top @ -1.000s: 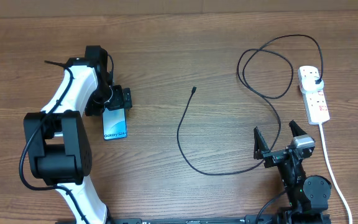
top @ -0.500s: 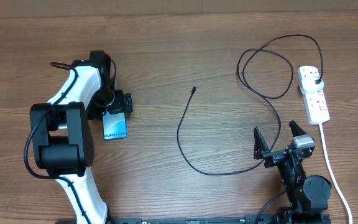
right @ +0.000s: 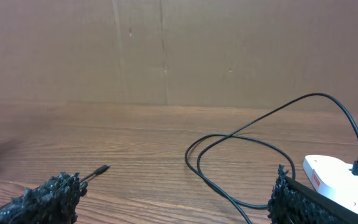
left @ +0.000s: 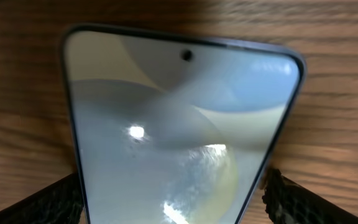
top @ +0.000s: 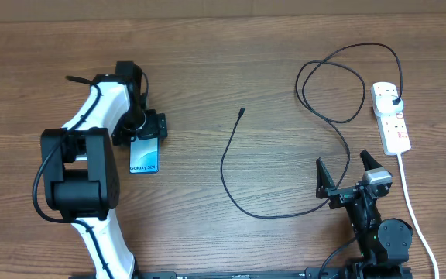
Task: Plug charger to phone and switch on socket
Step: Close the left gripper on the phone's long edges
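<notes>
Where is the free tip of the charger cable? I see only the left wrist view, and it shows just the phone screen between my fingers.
Observer: In the overhead view the connector tip lies to the right of the phone, well apart from it.
Operator: Is the other end of the cable in the socket?
Observer: Yes, the black plug sits in the socket, at the far right.
Operator: What does the right arm do?
Observer: The right gripper is open and holds nothing; a loop of the cable runs close by it.
</notes>
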Controlling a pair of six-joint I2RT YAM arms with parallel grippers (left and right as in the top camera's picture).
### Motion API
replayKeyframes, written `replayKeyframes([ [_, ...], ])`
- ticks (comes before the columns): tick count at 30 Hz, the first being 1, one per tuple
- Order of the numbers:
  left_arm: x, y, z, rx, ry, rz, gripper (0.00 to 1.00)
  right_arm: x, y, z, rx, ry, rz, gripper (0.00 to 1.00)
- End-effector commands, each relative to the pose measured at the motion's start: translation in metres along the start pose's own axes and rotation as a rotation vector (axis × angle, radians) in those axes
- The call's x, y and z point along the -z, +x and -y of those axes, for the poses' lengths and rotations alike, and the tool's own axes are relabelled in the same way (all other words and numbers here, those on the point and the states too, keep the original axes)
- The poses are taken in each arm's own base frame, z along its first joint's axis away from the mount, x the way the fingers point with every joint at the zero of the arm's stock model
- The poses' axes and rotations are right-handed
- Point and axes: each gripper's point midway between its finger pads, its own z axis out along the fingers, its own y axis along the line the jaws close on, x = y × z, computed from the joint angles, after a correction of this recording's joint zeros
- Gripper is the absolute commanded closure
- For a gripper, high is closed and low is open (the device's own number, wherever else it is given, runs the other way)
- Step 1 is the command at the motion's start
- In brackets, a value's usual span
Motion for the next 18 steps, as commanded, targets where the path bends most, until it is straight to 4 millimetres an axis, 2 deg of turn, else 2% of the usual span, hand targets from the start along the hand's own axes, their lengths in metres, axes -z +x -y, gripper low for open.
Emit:
replayKeyframes([
  [1, -0.025, 0.016, 0.033, -0.022, 0.076, -0.073, 0.06, 0.000, 0.002, 0.000, -0.001, 0.001, 0.002, 0.00],
  [7, -0.027, 0.020, 0.055, -0.093, 0.058, -0.057, 0.05, 0.000, 0.002, 0.000, -0.001, 0.002, 0.002, 0.00],
  [12, -0.028, 0.021, 0.044, -0.236, -0.061, -0.044, 0.03, 0.000, 0.002, 0.000, -0.001, 0.002, 0.002, 0.00],
  [18, -0.027, 0.032, 0.036, -0.460, -0.063, -0.102, 0.02, 0.000, 0.002, 0.000, -0.001, 0.002, 0.002, 0.00],
])
